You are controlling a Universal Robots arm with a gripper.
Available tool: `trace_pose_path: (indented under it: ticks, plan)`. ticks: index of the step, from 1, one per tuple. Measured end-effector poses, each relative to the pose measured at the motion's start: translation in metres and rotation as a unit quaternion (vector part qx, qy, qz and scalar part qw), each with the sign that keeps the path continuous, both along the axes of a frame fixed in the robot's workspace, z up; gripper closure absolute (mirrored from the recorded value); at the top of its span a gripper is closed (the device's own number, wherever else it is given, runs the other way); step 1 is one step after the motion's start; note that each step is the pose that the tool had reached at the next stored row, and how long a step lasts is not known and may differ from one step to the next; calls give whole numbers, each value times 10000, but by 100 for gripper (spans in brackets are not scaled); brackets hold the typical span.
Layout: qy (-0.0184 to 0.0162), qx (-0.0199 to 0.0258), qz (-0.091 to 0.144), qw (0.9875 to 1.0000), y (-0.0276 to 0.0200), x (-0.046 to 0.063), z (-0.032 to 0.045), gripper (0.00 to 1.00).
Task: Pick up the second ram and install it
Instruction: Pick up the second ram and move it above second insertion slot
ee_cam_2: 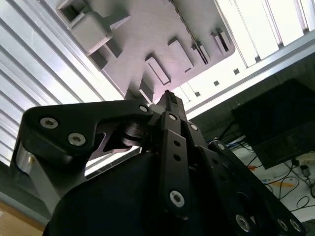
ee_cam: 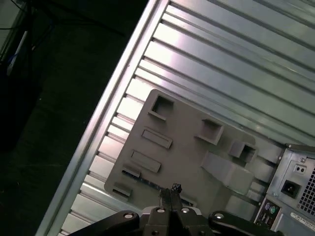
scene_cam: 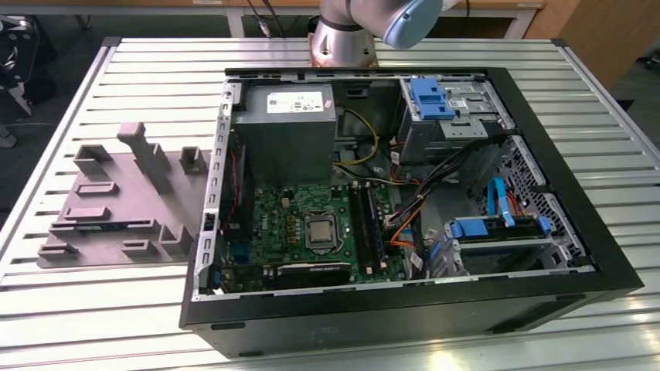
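Claw [ee_cam: 170, 192] pinched shut, holding nothing, aimed at grey tray [ee_cam: 182, 142] on the counter [ee_cam: 221, 54]; second ram [ee_cam: 146, 181] sits in a tray slot right ahead of the tips, long axis running crosswise toward the PC case [ee_cam: 295, 182].

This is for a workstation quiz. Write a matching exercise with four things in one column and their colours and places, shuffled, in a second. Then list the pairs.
Things
1. tray
2. motherboard
3. power supply
4. gripper

Colour and place
A. green board inside the open case
B. grey metal box inside the case
C. grey, on the slatted table, to the exterior view's left of the case
D. black, shut, over the tray's edge in the first wrist view

Pairs: 1-C, 2-A, 3-B, 4-D
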State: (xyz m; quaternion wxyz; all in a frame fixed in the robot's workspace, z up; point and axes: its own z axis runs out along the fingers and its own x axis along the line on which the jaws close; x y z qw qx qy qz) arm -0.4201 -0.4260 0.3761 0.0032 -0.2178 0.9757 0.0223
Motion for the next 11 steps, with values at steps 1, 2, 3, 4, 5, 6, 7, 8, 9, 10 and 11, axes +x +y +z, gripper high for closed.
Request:
trace_pose_path:
  ticks: [1, 2, 3, 4, 5, 6, 7, 8, 9, 10, 11]
  plan:
    - [0, -5, 79, 10000, 0, 0, 0, 89]
    - [1, -11, 156, 9999, 0, -1, 0, 89]
    - [1, -15, 230, 9997, 0, -1, 0, 89]
    - [1, -17, 305, 9995, 0, -2, 1, 89]
    - [1, -18, 381, 9993, 0, -2, 0, 89]
    - [1, -19, 459, 9989, 0, -2, 0, 89]
    - [1, -19, 543, 9985, 0, -3, -1, 89]
    - [1, -20, 620, 9981, 0, -3, -2, 89]
    - [0, -21, 696, 9976, 0, -3, -2, 89]
    - [0, -21, 771, 9970, 0, -3, -3, 89]
    - [0, -23, 844, 9964, 0, -4, -3, 89]
